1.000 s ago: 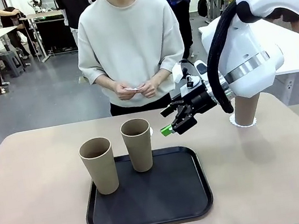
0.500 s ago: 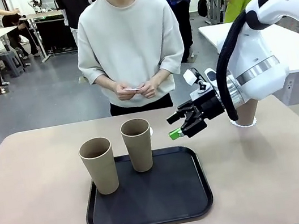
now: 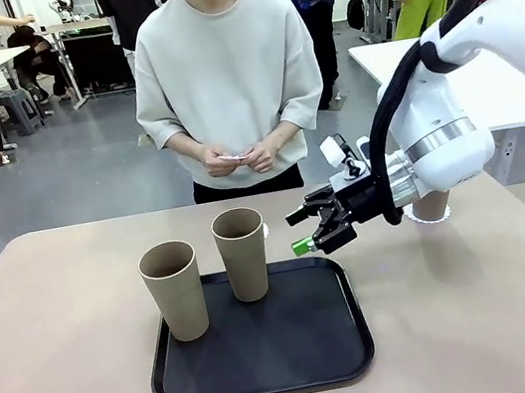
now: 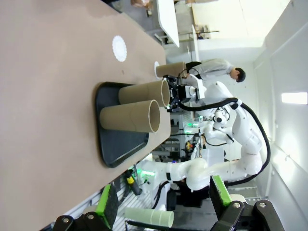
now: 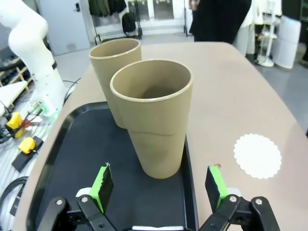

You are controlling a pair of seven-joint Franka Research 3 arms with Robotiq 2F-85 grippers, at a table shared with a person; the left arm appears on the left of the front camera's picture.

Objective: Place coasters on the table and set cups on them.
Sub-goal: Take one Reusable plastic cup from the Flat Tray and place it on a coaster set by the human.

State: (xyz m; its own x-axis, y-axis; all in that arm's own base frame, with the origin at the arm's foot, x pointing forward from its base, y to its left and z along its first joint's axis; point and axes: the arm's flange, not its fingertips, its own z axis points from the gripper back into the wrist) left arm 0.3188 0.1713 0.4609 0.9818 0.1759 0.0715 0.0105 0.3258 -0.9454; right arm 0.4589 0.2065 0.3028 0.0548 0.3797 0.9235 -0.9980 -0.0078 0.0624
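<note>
The right gripper (image 3: 321, 230) is hovering with jaws wide over the tray's (image 3: 299, 352) far right corner, facing two cups (image 3: 243, 253) standing on the tray's left half. Its wrist view is showing a bare coaster (image 5: 257, 155) lying on the bench (image 3: 60, 372) beside the tray. The front view is mostly hiding it behind the rear cup. The left wrist view is showing the left gripper (image 4: 163, 199), also wide, and a third cup (image 4: 171, 70) standing near the bench's far right corner.

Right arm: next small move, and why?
Probably ease the right gripper forward until its open jaws straddle the nearer cup on the tray. The cup sits centred ahead, not yet between them; an empty coaster lies beside the tray.
</note>
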